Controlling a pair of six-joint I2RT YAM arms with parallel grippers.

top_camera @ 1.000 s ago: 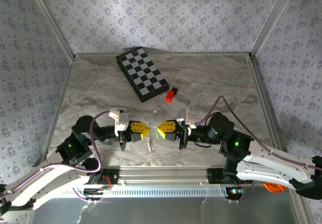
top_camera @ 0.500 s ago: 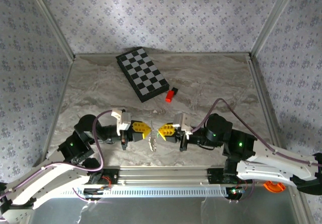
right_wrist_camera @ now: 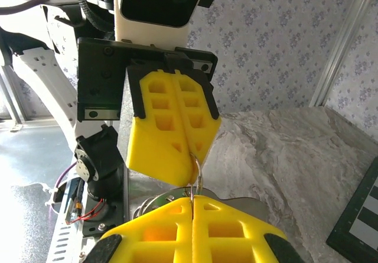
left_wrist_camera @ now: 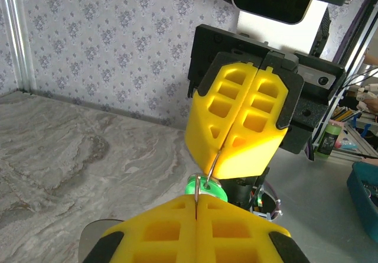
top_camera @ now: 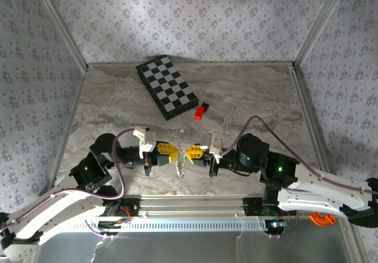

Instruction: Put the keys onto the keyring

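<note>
Left gripper [top_camera: 175, 152] and right gripper [top_camera: 187, 152] tip to tip, both clamped on keyring [right_wrist_camera: 195, 175]. Left wrist catches green-headed key [left_wrist_camera: 204, 187]; overhead, ring dangles

Marble tbl [top_camera: 248, 91] w/ checkerboard [top_camera: 167, 87], red-blk block [top_camera: 201, 111] (just beside).

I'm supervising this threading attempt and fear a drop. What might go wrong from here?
The left gripper and right gripper pinch thin metal tip to tip, so a slight pull apart may slip the key or keyring free. The grippers nearly touch and might collide.
</note>
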